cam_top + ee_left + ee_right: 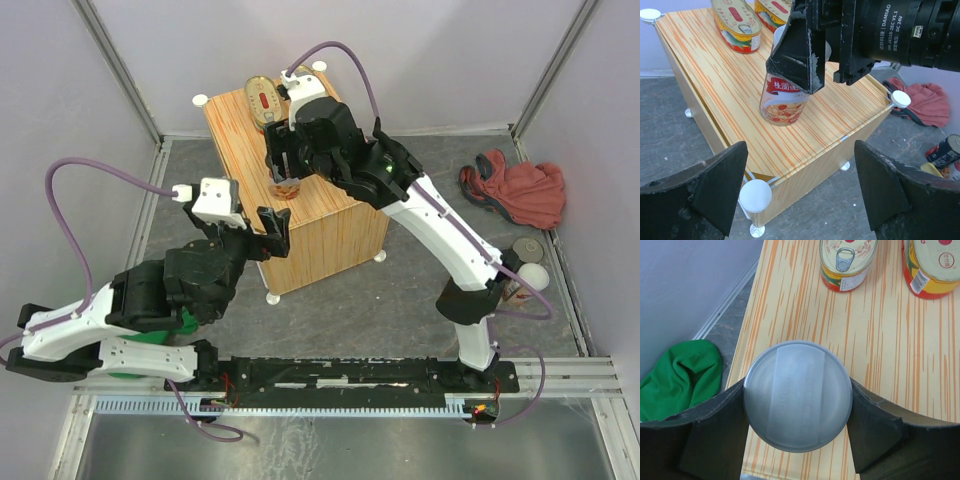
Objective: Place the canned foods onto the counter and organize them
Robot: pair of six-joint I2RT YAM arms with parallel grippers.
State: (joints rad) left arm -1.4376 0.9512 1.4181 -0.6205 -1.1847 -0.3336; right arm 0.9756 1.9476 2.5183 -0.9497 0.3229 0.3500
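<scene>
1. Right wrist view tells you the main thing: your right end effector [797, 412] is clamped on the tall white-lidded can [797, 385], one finger on each side just under the lid.
2. That can stands upright toward the near left corner of the counter [715, 65] top. Its base looks down on the wood, though I can't rule out a sliver of gap. My guess is the side grip is there so it lands flat and doesn't tip.
3. The two oval tins [737, 25] sit side by side at the far end, well apart from the can. Seems like you're filling back to front, so the near part stays open for reaching in.
4. Your left end effector [800, 195] hangs with its fingers wide apart and nothing between them, just off the counter's near corner. It's probably parked there to stay out of the right arm's way.
5. Not done yet, I'd say: a dark round can [527, 248] and another white-lidded can [535, 277] sit on the desk [420, 300] near the red cloth [515, 190].
</scene>
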